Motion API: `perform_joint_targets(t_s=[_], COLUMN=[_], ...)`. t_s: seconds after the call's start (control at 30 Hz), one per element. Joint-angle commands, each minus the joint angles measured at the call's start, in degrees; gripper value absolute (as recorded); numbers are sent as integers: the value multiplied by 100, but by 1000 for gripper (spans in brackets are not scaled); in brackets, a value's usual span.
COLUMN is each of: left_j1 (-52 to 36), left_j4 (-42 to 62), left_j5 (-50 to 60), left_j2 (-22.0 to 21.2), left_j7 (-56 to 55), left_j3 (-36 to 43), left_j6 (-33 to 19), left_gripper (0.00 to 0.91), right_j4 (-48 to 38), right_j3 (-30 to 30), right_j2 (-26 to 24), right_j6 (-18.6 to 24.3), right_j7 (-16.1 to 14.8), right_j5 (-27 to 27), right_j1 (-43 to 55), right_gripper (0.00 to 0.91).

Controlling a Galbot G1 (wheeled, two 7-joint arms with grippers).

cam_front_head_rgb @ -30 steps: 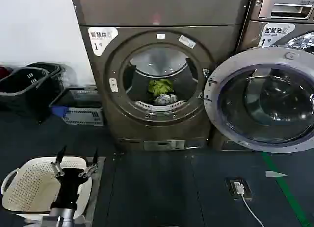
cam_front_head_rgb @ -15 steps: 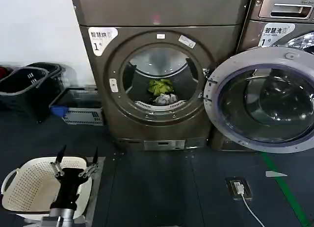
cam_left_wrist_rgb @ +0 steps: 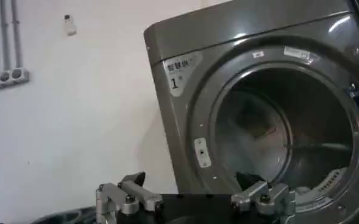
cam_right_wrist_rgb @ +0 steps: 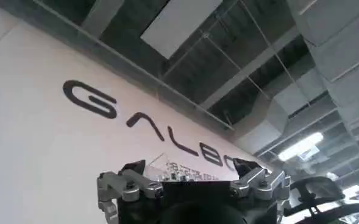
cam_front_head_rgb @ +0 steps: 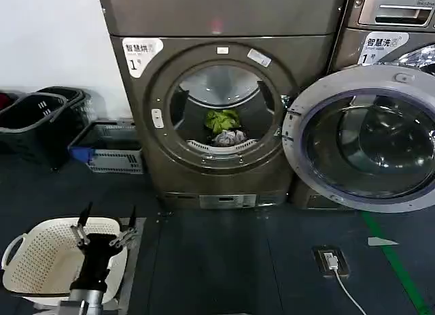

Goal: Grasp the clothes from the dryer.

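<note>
Bronze-grey metal makes up the dryer point(cam_front_head_rgb: 217, 104), which stands against the back wall in the head view with its round opening facing forward. Its glass door point(cam_front_head_rgb: 367, 138) hangs swung wide to the right side of the opening. Inside the drum, the clothes lie at the bottom near the front lip: the yellow-green piece point(cam_front_head_rgb: 222, 119) sits just behind the pale grey piece point(cam_front_head_rgb: 230, 137), the two touching. A white sticker point(cam_front_head_rgb: 139, 54) marked 1 sits at the upper left corner of the dryer's front. On the floor at the near left, the left gripper point(cam_front_head_rgb: 107, 224) hovers over a cream basket point(cam_front_head_rgb: 34, 264), its fingers spread wide and holding nothing, well apart from the dryer. Dark baskets point(cam_front_head_rgb: 41, 121) stand by the wall to the left.

From the left wrist, the left gripper point(cam_left_wrist_rgb: 194, 198) shows its two fingertips set wide apart, pointing toward the dryer point(cam_left_wrist_rgb: 258, 115) and its open drum.

From the right wrist, the right gripper point(cam_right_wrist_rgb: 191, 182) points up at a pale wall with lettering point(cam_right_wrist_rgb: 149, 131) and a ceiling; its fingertips stand wide apart and empty.
</note>
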Motion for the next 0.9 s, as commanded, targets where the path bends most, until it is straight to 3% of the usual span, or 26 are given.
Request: perform_joint_targets(t_s=[0.03,0.9], left_j1=[6,-24], left_j4=[5,43], left_j5=[8,10], left_j2=[-1,4], left_j7=[7,16], left_j3=[7,15], left_j6=[3,1], left_gripper=[907,907], right_j4=[-2,0], right_j3=[-6,-41], right_j2=[-5,-1], right_j6=[23,15], right_j7=[-6,7], right_j5=[5,-33], right_j1=[7,53], right_gripper=[907,907])
